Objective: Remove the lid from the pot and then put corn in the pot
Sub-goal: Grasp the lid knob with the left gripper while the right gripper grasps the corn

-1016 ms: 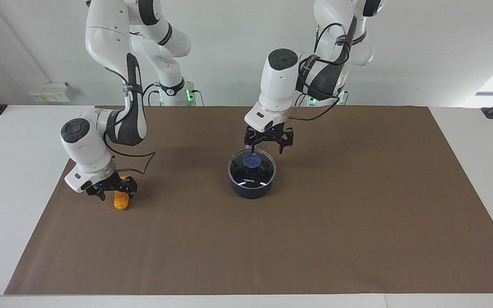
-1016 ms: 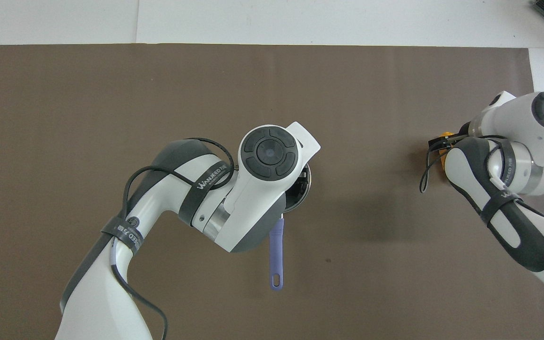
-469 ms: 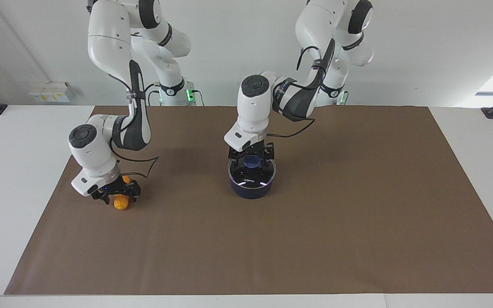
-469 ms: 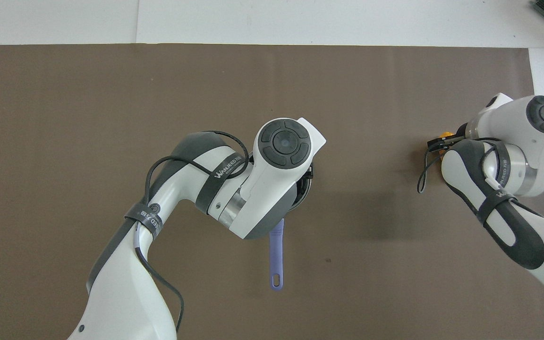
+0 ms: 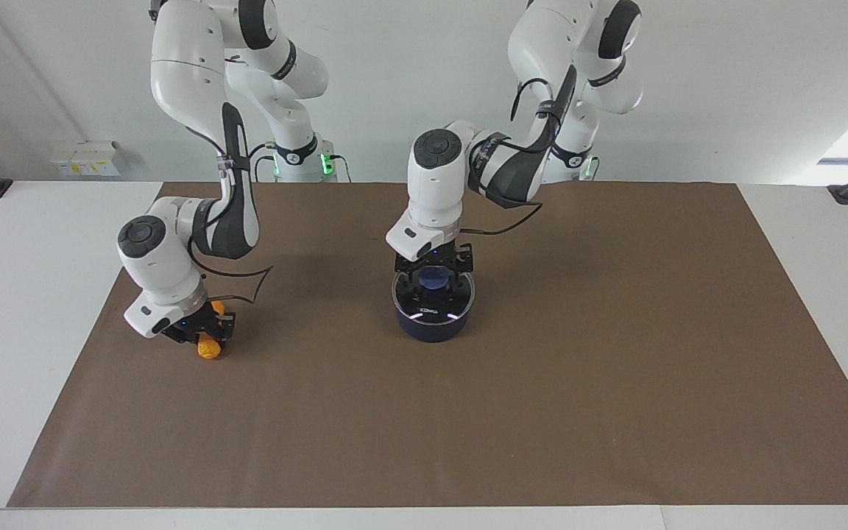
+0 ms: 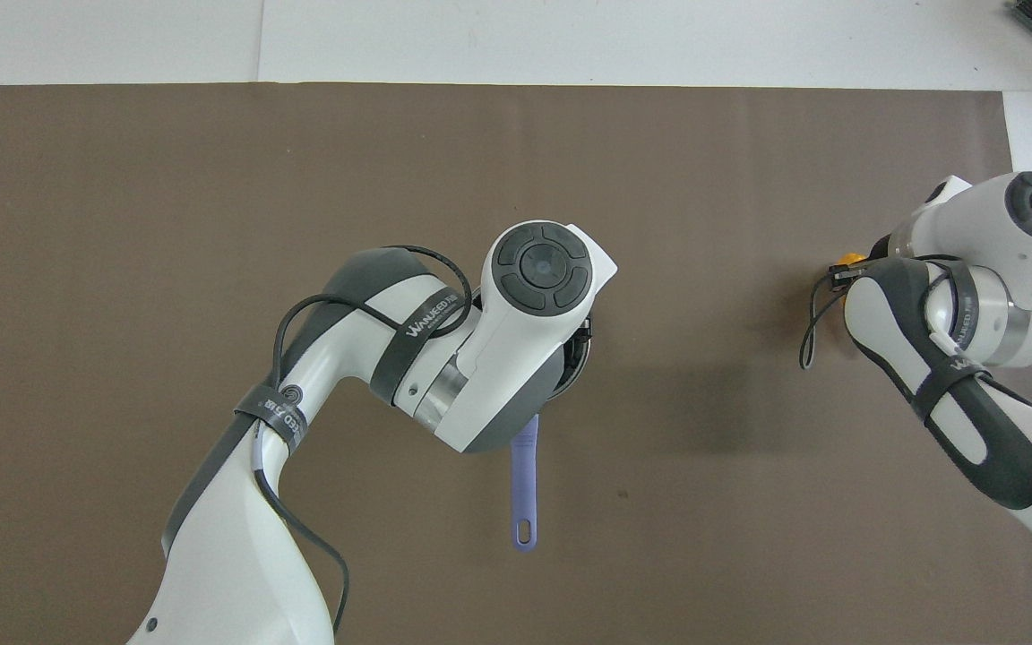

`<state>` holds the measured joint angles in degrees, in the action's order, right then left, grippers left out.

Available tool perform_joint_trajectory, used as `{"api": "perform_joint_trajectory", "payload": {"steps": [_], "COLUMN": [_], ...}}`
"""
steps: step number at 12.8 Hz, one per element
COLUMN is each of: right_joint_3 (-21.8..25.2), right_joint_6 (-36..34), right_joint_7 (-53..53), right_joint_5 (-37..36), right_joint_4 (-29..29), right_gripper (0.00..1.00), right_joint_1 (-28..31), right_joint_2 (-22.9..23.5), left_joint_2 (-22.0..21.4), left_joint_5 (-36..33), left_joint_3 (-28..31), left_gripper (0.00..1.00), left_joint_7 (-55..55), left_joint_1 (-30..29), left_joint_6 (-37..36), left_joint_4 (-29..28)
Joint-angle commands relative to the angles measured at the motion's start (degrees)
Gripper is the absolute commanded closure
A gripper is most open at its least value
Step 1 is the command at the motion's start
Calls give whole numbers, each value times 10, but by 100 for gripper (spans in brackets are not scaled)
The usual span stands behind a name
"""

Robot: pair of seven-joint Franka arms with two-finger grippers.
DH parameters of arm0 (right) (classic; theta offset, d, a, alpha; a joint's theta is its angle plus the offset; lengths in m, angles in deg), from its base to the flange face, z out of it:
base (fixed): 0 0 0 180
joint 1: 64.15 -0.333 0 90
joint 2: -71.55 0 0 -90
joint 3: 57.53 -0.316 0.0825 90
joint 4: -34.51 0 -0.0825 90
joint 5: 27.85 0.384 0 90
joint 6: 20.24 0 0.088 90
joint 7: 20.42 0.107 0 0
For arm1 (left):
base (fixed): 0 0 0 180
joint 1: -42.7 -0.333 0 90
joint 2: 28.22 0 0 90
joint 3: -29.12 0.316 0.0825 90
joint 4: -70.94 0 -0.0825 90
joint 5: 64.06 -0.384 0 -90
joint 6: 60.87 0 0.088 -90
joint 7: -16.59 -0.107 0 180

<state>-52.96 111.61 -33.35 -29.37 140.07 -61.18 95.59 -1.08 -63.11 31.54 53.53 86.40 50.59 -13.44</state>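
Clear glass lid w/ blue knob sits on the small navy pot, mid-mat. Left gripper straddles the knob, fingers close round it. Right gripper clamps the little yellow-orange corn cob on the brown mat at the right arm's end.

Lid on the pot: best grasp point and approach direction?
Take the lid by its blue knob, from straight above. The glass disc lies flat on the pot with only a thin rim, so the raised centre knob is the one part the fingers can pinch. The left gripper is already down around it.
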Motion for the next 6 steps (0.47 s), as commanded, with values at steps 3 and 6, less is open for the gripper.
{"api": "perform_joint_trajectory", "payload": {"steps": [3,6], "right_joint_3": [-2,-2], "right_joint_6": [-55,-108], "right_joint_7": [-11,-10], "right_joint_5": [3,3], "right_joint_4": [-27,-31], "right_gripper": [100,100], "right_joint_1": [11,10], "right_joint_2": [-48,-93], "left_joint_2": [3,-3], "left_joint_5": [-10,-9], "left_joint_3": [7,8], "left_gripper": [100,100], "left_joint_7": [9,9], "left_joint_1": [8,9], "left_joint_6": [-19,-21], "left_joint_4": [12,12]}}
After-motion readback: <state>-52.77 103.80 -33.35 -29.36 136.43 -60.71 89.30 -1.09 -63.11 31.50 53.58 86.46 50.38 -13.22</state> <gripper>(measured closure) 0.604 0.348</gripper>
